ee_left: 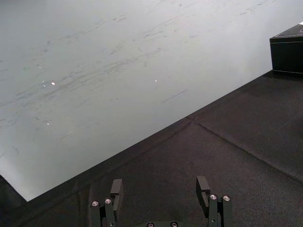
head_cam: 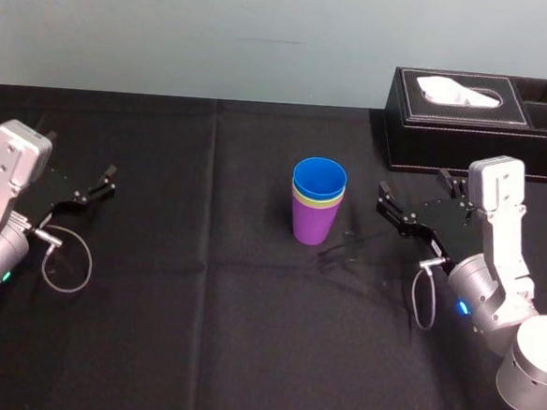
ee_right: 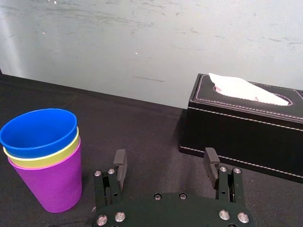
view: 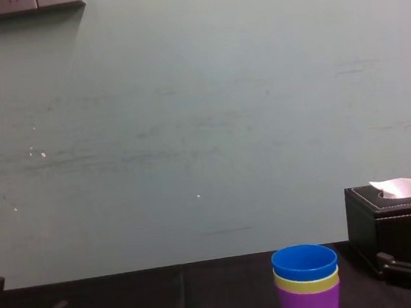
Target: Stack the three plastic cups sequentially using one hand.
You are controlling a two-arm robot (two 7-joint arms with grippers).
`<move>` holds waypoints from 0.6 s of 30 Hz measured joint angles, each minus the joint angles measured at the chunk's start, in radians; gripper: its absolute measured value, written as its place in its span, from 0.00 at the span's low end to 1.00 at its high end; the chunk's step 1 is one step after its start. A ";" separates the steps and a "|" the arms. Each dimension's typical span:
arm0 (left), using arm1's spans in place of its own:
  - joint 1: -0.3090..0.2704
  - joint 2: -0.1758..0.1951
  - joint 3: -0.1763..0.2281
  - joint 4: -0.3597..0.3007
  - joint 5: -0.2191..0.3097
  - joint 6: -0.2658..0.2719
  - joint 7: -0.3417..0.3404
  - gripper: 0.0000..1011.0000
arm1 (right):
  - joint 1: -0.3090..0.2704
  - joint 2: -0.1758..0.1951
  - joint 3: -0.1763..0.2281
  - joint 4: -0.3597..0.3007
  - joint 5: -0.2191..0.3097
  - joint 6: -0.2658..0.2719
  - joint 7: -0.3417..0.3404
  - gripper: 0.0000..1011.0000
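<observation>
The three plastic cups stand nested upright at the table's middle: the blue cup (head_cam: 318, 180) sits inside the yellow-green cup (head_cam: 315, 200), which sits inside the purple cup (head_cam: 312, 223). The chest view shows the same stack, blue cup (view: 304, 262) on top. My right gripper (head_cam: 413, 198) hovers to the right of the stack, apart from it, open with nothing between its fingers; its wrist view shows the purple cup (ee_right: 51, 182) off to one side of the open gripper (ee_right: 165, 163). Far to the left rests my left gripper (head_cam: 89, 183), open and idle.
A black tissue box (head_cam: 467, 125) with a white tissue stands at the back right, just behind my right gripper. A black cloth (head_cam: 199, 331) covers the table, and a pale wall rises behind it.
</observation>
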 joint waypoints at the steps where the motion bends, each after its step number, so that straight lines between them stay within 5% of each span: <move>1: 0.000 0.000 0.000 0.000 0.000 0.000 0.000 1.00 | 0.000 0.000 0.000 -0.001 0.001 0.000 0.000 0.99; 18: 0.000 0.000 0.000 0.000 0.000 0.000 0.000 1.00 | -0.001 0.001 0.001 -0.003 0.004 0.002 0.000 0.99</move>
